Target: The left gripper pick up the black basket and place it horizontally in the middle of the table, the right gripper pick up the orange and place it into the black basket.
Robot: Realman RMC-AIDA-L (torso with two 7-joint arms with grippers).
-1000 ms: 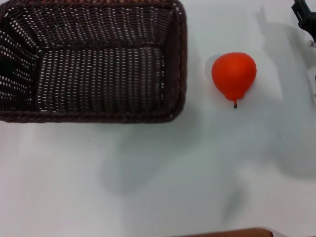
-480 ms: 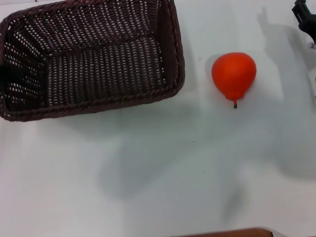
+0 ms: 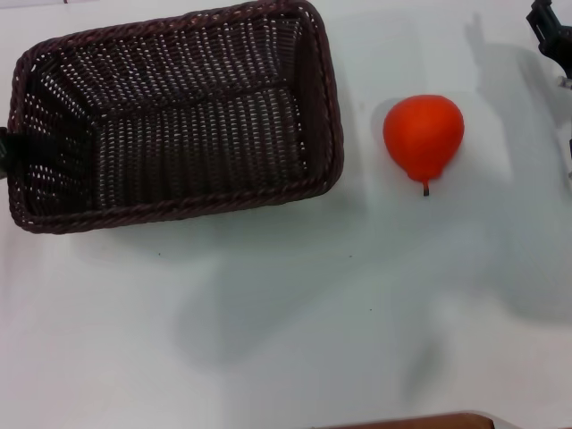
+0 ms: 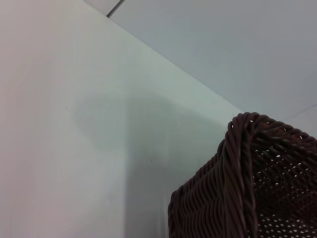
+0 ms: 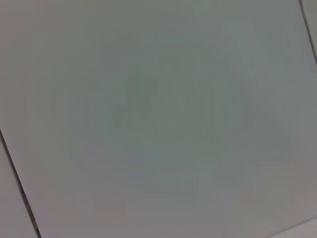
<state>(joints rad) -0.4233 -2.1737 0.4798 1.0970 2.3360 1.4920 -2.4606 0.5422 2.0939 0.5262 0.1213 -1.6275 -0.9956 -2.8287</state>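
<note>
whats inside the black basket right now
Nothing: the black basket shows only its bare woven floor and walls. The orange lies outside it on the table, apart from its rim. The left gripper sits at the basket's left end.

Left gripper (image 3: 7, 150) at the view's left edge — right gripper (image 3: 547, 25) parked far right.

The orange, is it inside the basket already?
No, the orange lies on the white table to the right of the black basket, apart from it.
</note>
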